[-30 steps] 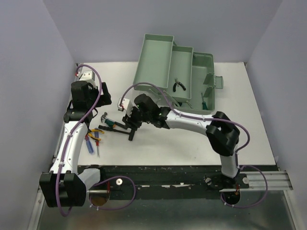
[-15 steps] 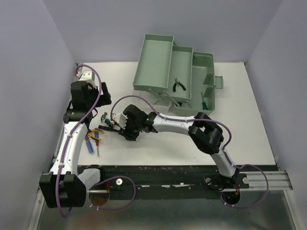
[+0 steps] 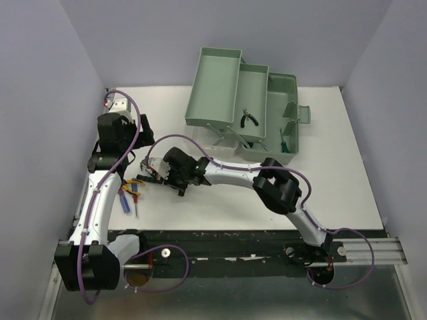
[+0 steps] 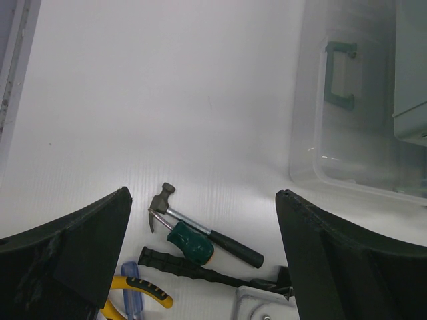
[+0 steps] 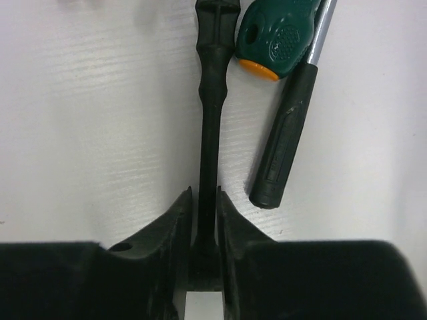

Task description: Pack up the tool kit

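Observation:
The pale green toolbox (image 3: 285, 88) stands open at the back with its tiers spread; small pliers (image 3: 249, 119) lie in a tray. A small hammer (image 4: 200, 227), a green-handled screwdriver (image 4: 190, 241), a long black tool (image 4: 187, 270), yellow-handled pliers (image 4: 137, 288) and a blue screwdriver (image 4: 130, 270) lie together at the left. My right gripper (image 5: 205, 193) is low on the table, shut on the black tool's (image 5: 210, 100) thin shaft, beside the hammer handle (image 5: 283, 147). My left gripper (image 4: 203, 200) hangs wide open above the pile, holding nothing.
The translucent lid (image 4: 347, 133) with its green handle lies on the table between the pile and the toolbox. A green screwdriver (image 3: 282, 141) rests in the box's near part. Grey walls close in the left, right and back.
My right arm has stretched left toward the tool pile, and its jaws have narrowed onto the black tool's shaft. The left arm has stayed put.

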### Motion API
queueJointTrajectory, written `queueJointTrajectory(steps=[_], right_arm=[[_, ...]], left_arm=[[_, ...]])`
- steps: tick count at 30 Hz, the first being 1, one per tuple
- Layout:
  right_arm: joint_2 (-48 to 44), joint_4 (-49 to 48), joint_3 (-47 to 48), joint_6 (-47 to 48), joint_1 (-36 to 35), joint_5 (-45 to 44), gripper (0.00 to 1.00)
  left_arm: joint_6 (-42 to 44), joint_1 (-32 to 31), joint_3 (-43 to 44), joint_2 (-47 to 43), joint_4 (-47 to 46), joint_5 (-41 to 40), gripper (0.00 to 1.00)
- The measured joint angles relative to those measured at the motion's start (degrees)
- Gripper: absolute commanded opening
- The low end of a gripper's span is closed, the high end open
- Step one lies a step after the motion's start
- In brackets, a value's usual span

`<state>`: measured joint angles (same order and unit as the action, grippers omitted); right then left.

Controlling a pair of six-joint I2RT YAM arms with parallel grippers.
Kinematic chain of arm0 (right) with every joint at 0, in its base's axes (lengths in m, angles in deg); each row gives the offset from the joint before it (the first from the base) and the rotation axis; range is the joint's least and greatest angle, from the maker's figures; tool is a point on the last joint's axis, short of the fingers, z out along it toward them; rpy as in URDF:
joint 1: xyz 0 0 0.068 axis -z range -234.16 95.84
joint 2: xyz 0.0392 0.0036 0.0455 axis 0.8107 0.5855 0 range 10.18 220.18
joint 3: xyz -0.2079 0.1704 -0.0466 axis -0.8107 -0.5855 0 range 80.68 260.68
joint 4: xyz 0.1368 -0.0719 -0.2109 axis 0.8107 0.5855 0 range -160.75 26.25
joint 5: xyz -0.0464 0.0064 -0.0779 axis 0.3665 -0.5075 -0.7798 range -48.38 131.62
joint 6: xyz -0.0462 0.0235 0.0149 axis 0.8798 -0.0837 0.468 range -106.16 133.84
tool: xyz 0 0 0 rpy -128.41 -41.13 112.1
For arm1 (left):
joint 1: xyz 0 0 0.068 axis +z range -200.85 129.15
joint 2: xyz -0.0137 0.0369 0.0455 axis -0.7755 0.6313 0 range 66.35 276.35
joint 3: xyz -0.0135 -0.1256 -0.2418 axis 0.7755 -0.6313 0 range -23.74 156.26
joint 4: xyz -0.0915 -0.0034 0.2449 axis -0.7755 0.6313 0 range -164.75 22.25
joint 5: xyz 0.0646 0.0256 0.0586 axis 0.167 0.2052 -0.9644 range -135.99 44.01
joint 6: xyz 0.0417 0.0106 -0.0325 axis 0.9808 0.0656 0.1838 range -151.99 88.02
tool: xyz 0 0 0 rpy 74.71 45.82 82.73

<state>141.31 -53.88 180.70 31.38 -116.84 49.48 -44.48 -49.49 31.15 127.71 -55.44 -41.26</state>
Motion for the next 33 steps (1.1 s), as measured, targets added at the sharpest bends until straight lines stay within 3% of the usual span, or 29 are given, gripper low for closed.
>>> queueJointTrajectory(steps=[2, 6, 12, 17, 27, 30, 33], right_arm=[[-0.4, -0.3, -0.7, 0.3, 0.0, -0.1, 0.09], [-3.0, -1.1, -4.7, 1.4, -0.1, -0.1, 0.01], [-11.0, -1.5, -15.3, 3.2, -0.7, -0.5, 0.0], [-24.4, -1.4, -26.9, 3.5, -0.8, -2.9, 0.0], [-52.9, -6.8, -42.9, 6.7, 0.9, -17.6, 0.0], [-59.3, -8.2, -43.1, 6.1, 3.7, -19.8, 0.0], [-60.1, -7.8, -37.6, 2.9, 8.0, -22.0, 0.01]], left_arm=[[0.0, 0.0, 0.0, -0.1, 0.0, 0.0, 0.99], [0.0, 0.0, 0.0, -0.3, 0.0, 0.0, 0.99], [0.0, 0.0, 0.0, -0.5, 0.0, -0.1, 0.99], [0.0, 0.0, 0.0, -0.9, 0.1, -0.3, 0.99], [-0.4, 0.0, 0.0, -1.2, 0.1, -2.7, 0.99], [-0.6, 0.0, 0.0, -1.3, 0.1, -2.8, 0.99], [-0.8, 0.0, 0.0, -1.3, 0.1, -2.8, 0.99]])
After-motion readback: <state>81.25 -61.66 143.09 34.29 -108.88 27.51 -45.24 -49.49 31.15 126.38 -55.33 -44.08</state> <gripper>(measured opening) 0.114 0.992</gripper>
